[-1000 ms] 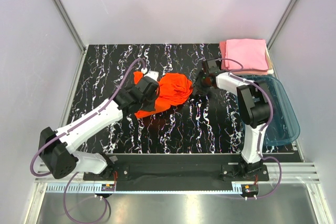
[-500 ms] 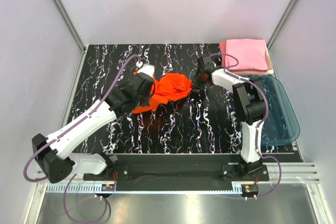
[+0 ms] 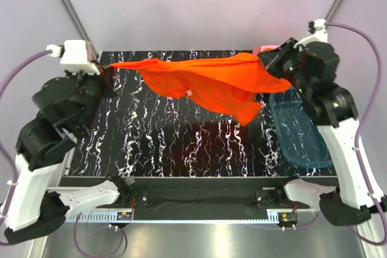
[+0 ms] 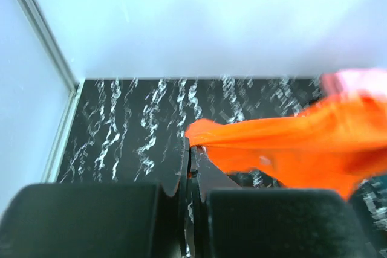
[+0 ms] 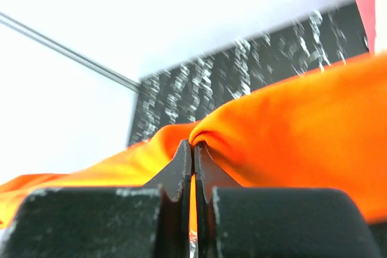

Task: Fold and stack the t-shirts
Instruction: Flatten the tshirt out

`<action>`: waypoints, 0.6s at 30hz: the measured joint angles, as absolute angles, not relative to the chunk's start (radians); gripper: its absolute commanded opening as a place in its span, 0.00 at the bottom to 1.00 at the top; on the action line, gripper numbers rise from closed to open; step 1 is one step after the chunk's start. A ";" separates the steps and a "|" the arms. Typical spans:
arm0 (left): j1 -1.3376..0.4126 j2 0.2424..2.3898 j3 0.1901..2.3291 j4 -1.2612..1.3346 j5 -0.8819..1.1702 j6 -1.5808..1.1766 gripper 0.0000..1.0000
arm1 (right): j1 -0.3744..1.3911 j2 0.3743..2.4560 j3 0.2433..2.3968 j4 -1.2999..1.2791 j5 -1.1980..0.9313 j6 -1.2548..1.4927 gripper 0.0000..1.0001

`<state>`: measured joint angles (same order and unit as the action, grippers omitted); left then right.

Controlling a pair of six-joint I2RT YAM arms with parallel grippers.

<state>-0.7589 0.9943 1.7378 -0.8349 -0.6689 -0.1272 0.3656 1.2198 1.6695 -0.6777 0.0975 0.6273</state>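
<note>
The orange-red t-shirt [image 3: 211, 83] hangs stretched in the air above the black marbled table [image 3: 181, 143]. My left gripper [image 3: 109, 69] is shut on its left corner, and the cloth runs away from the closed tips [image 4: 190, 144] in the left wrist view. My right gripper [image 3: 273, 64] is shut on the right end, with a fold of the orange shirt [image 5: 290, 131] pinched at the tips [image 5: 193, 147]. The shirt's lower edge sags toward the right. Of the pink t-shirts, only a sliver [image 3: 265, 48] shows behind my right arm, and a blurred patch [image 4: 357, 80] at the back right.
A translucent teal tub [image 3: 299, 131] lies at the table's right side, under my right arm. Metal frame posts [image 3: 66, 4] and pale walls close in the back and sides. Both arms stand high and wide apart.
Both arms have risen and spread apart, lifting the crumpled orange shirt off the table and pulling it out wide. The right gripper has shut on the shirt.
</note>
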 measured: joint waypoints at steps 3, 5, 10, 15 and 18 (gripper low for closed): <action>-0.759 0.957 1.738 -0.833 -0.650 -0.127 0.00 | 0.366 1.175 1.691 -0.682 0.096 0.622 0.00; -0.759 0.955 1.709 -0.821 -0.646 -0.121 0.00 | 0.366 1.210 1.686 -0.689 0.093 0.612 0.01; -0.759 0.957 1.526 -0.818 -0.648 -0.117 0.00 | 0.364 1.433 1.629 -0.672 0.022 0.570 0.06; -0.759 0.928 1.308 -0.852 -0.644 -0.163 0.00 | 0.370 1.760 1.613 -0.643 -0.111 0.534 0.30; -0.758 0.896 1.224 -0.889 -0.644 -0.184 0.00 | 0.375 1.934 1.644 -0.651 -0.143 0.519 0.42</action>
